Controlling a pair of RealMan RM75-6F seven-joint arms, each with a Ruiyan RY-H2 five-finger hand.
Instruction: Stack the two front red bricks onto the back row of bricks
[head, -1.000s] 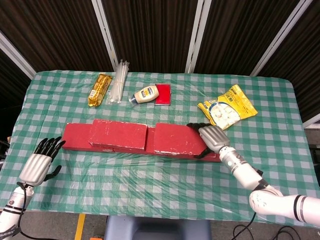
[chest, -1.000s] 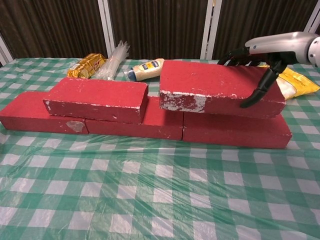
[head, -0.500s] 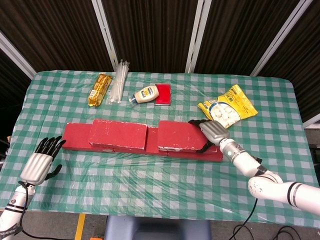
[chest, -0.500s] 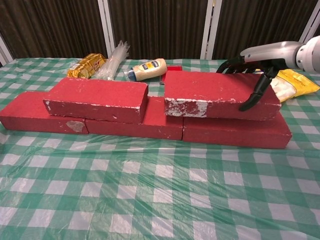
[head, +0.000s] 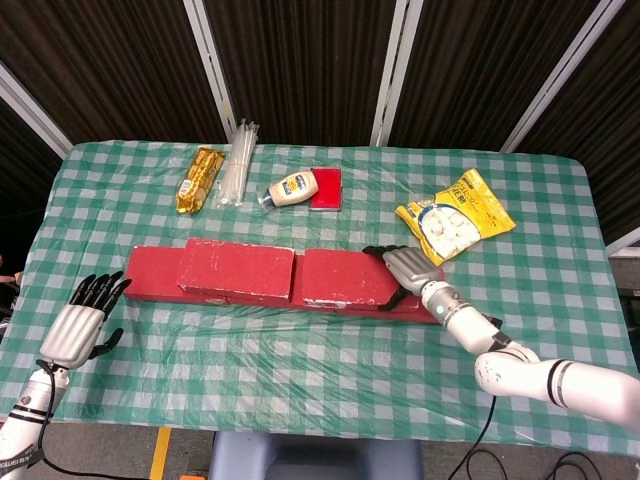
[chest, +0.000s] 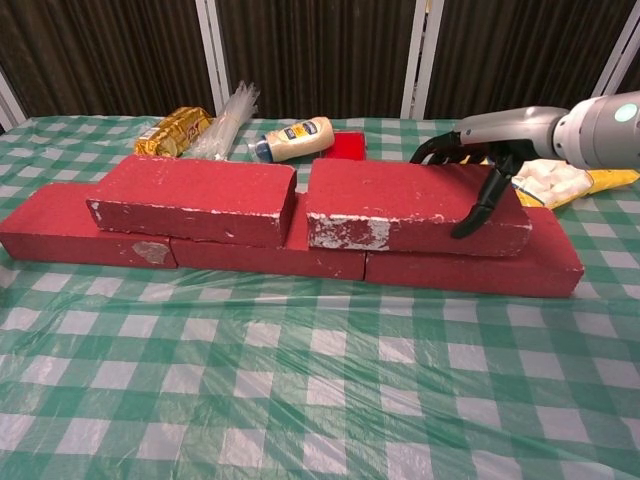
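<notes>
Two red bricks lie on top of the back row of red bricks (head: 150, 276) (chest: 470, 268). The left top brick (head: 237, 266) (chest: 195, 195) rests free. The right top brick (head: 345, 277) (chest: 410, 200) lies flat on the row, close beside the left one. My right hand (head: 405, 268) (chest: 480, 165) grips its right end, with fingers over the far edge and thumb on the front face. My left hand (head: 78, 328) hovers open at the table's front left corner, close to the bricks, and shows only in the head view.
Behind the bricks lie a yellow snack packet (head: 199, 178), a bundle of clear straws (head: 237, 165), a mayonnaise bottle (head: 293, 188) and a flat red box (head: 326, 188). A yellow bag (head: 455, 215) sits at the back right, just behind my right hand.
My right hand has lowered the right top brick onto the back row and slid it left, close to the left top brick. The left hand has stayed still.
</notes>
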